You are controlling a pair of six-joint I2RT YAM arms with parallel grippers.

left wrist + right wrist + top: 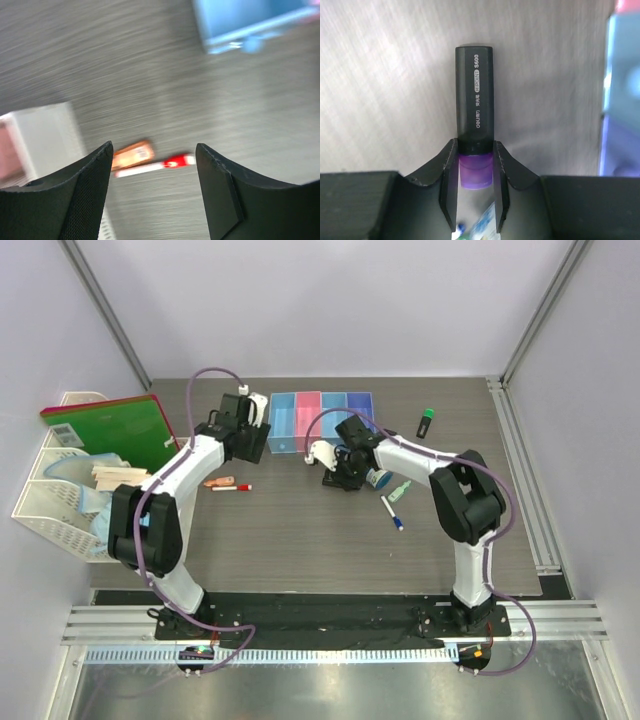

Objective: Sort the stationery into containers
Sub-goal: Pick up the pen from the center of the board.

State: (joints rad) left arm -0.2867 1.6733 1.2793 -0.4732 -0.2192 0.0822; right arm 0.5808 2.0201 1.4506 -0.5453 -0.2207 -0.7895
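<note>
The sorting looked barely begun: seen from above, nothing showed inside the row of four joined translucent plastic bins (320,420), light blue, pink, light blue and purple-blue, which stood at the middle of the worktop's far edge, though the right arm hid part of the two right-hand bins. The right claw (475,150) was clamped on a short black highlighter with a purple end (475,85), holding it by that purple end just on the near side of the bins, low over the worktop (300,540); whether it touched the surface could not be told. The barrel was squarish, matte black with small white print, and it stuck straight out from the fingers. Left to sort, by the look of it, were a black highlighter with a green cap (426,423) toward the far right corner, a round blue jar (378,478) and a tiny green-white bottle (400,490) right of centre, a white marker with a blue cap (392,512) nearer the front edge, and a white marker with a red cap (230,487) left of centre. The left claw (154,149) hung spread and empty beside the bins' left end.
</note>
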